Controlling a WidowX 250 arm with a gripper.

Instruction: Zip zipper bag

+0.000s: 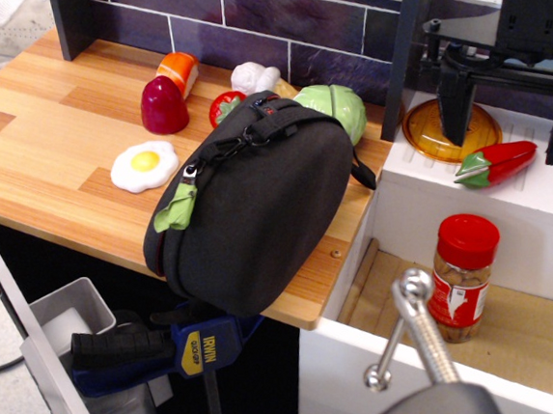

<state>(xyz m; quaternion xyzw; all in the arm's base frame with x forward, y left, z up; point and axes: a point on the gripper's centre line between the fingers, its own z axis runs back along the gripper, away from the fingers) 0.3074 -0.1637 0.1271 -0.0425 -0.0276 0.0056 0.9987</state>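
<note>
Nearest the camera, a metal drawer handle juts out at the bottom right, and beside it on the left a blue clamp [187,348] grips the near edge of the wooden countertop [47,130]. In the open drawer [520,336] on the right stands a jar [461,268] with a red lid.

The zipper bag [257,204], a large black rounded case, lies on the near right part of the countertop with its lower end hanging past the near edge. Its green leaf-shaped pull tab [177,211] sits on the left side of the bag, near the near end of the zipper.

Left of the bag lies a toy fried egg [144,165]. Farther back are a dark red toy vegetable [163,106], an orange and white toy [179,72], a toy tomato [224,105], a white toy [255,76] and a green toy cabbage [336,110], the last just behind the bag.

To the far right, a toy red pepper [495,163] and an orange dish [440,135] rest on a white surface [509,206]. The gripper [506,114] hangs above them, well apart from the bag, its dark fingers [454,99] spread wide and holding nothing.
</note>
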